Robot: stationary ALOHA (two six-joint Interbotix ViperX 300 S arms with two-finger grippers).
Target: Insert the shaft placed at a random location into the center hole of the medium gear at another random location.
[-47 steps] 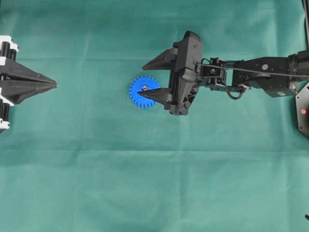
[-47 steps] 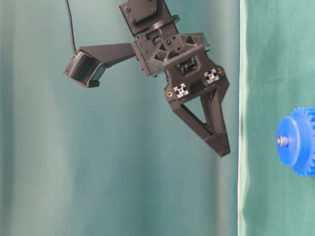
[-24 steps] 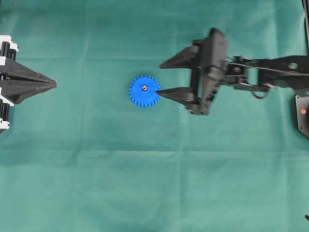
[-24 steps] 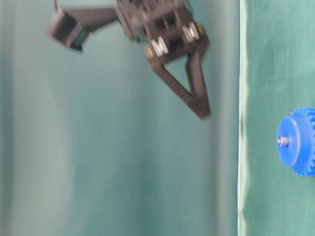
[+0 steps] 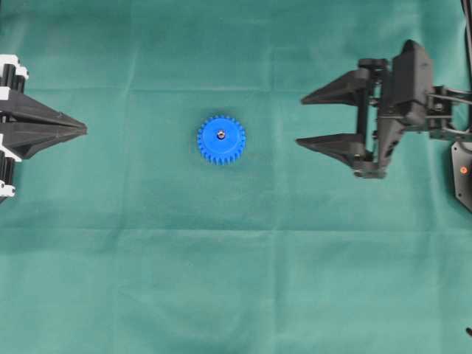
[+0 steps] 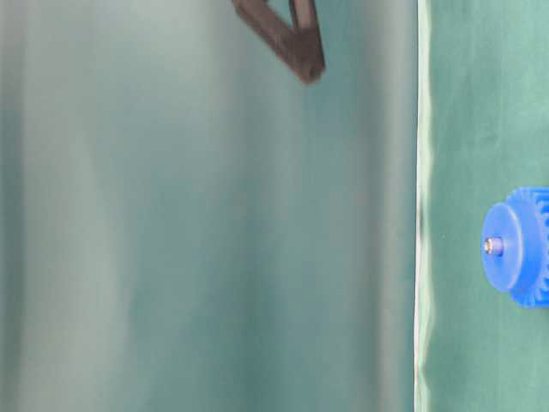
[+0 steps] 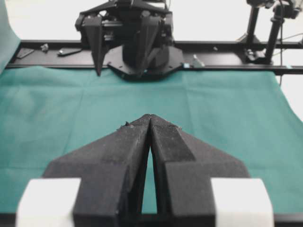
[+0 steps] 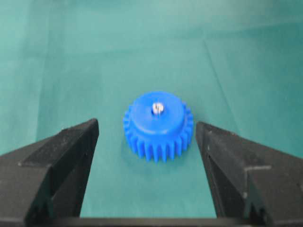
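The blue medium gear (image 5: 221, 139) lies flat on the green cloth, a little left of the middle. The silver shaft (image 5: 220, 134) stands in its center hole, which it fills; its tip pokes up from the gear's hub (image 6: 493, 246). In the right wrist view the gear (image 8: 158, 125) with the shaft (image 8: 157, 108) sits ahead of the fingers. My right gripper (image 5: 300, 120) hangs open and empty well to the right of the gear. At the far left edge my left gripper (image 5: 84, 130) rests shut, with nothing held; its fingertips (image 7: 150, 118) touch.
Green cloth (image 5: 236, 280) covers the whole table. A black arm base (image 5: 463, 173) sits at the right edge. The right arm (image 7: 130, 33) and a black rail (image 7: 227, 68) show beyond the cloth's far edge in the left wrist view.
My right gripper has drawn back to the right, away from the gear, and risen until only its fingertips show at the top of the table-level view, staying open. Gear, shaft and left gripper have not moved.
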